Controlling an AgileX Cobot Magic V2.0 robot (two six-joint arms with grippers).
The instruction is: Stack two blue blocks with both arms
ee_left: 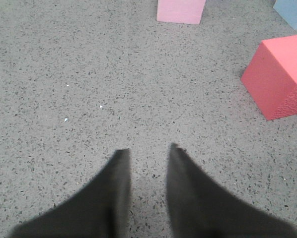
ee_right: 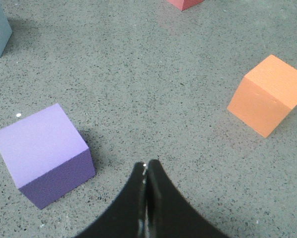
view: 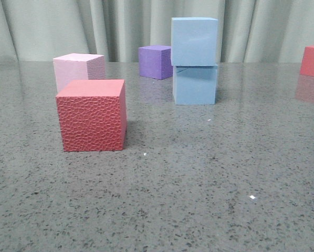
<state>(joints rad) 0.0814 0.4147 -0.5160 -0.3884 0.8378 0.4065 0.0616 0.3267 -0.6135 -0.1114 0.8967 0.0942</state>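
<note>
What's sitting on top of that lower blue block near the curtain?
A second blue block rests on the lower blue block, turned slightly so the edges do not line up. Nothing lies on the upper one. The lower block's top face is covered, so it cannot be seen.

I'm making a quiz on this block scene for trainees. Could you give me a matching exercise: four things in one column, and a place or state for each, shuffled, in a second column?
Things:
1. upper pale blue foam cube
2. red textured foam cube
3. left gripper
4. right gripper

Places or states:
A. fingers closed together, holding nothing
B. fingers apart over bare table
C. resting on the lower pale blue foam cube
D. nearest the front camera, before the pale pink foam cube

Pairs: 1-C, 2-D, 3-B, 4-A
</note>
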